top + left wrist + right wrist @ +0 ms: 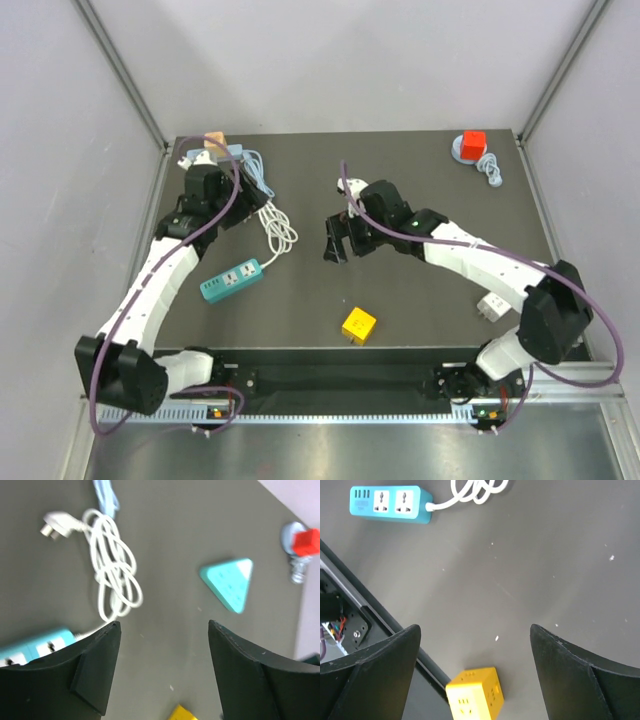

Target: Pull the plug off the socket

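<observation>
A teal power strip (230,279) lies left of centre, its white cord (278,228) coiled behind it. The cord's white plug (52,524) lies loose on the mat. A red cube socket (473,142) sits on a grey plug with a coiled cable (490,168) at the back right. A yellow cube socket (358,324) lies near the front edge. My left gripper (243,208) is open and empty above the cord; the wrist view (164,625) shows bare mat between the fingers. My right gripper (335,243) is open and empty at centre, over the mat behind the yellow cube (472,697).
A teal triangular socket (230,582) lies on the mat between the cord and the red cube (306,542). A light blue socket with cable (228,156) sits at the back left. A white adapter (490,307) lies by the right arm. The mat's front edge (380,620) is close.
</observation>
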`<state>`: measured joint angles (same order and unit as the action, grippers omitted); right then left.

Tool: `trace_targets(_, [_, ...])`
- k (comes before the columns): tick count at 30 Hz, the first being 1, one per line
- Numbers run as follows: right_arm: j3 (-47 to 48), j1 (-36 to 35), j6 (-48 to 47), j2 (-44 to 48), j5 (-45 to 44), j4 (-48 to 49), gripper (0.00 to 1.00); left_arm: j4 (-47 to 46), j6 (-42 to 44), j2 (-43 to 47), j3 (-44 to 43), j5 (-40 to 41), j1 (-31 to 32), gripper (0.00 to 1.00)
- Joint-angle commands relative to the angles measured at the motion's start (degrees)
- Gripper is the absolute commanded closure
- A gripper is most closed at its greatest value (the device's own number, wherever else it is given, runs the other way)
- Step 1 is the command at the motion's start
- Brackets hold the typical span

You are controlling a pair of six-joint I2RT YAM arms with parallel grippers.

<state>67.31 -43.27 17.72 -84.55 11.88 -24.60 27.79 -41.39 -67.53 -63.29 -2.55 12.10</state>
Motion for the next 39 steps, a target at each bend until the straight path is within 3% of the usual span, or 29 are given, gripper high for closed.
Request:
trace_targets(1, [4.0, 1.1, 1.1, -4.1, 1.6, 5.9, 0.11, -7.9, 4.9, -3.5, -0.3, 8.2, 0.2, 0.24])
trace_targets(6, [10.5, 2.1, 0.7, -10.2, 0.9, 8.8, 0.11, -19.8, 8.9, -9.5, 1.2, 12.7, 0.2, 0.20])
trace_targets(7, [11.8, 2.2, 0.7, -11.5, 0.0, 10.7, 0.11, -21.3, 9.7, -10.9, 1.0, 12.1, 0.0, 0.15])
trace_targets(11, [22.8, 2.9, 3.3, -24.4, -0.3, 14.7, 0.11, -19.6, 12.1, -18.4, -7.9, 8.4, -3.9, 0.13])
trace_targets(16, [48.1, 3.0, 5.2, -45.6, -0.3, 17.8, 0.12, -19.1, 13.8, -26.1, -14.7, 1.2, -11.7, 0.13])
trace_targets(19, [62.7, 3.2, 5.6, -54.9, -0.3, 18.2, 0.10, -19.7, 16.5, -29.9, -19.1, 1.6, -14.2, 0.11])
trace_targets(21, [63.2, 3.3, 7.1, -56.7, -0.3, 26.6, 0.01, -22.6, 17.7, -32.6, -20.0, 4.3, -14.2, 0.08])
trace_targets(27, [63.3, 3.4, 9.9, -61.7, -1.7, 38.2, 0.00, -25.2, 20.6, -43.9, -29.4, 7.6, -14.9, 0.08])
trace_targets(32, [71.8, 4.0, 11.8, -70.1, -1.5, 38.3, 0.00, -26.1, 23.2, -53.1, -37.6, 8.2, -16.0, 0.07])
trace_targets(39, [70.6, 5.3, 17.0, -73.3, -0.3, 43.1, 0.00, -31.0, 27.1, -60.1, -43.2, 7.3, -16.9, 0.07])
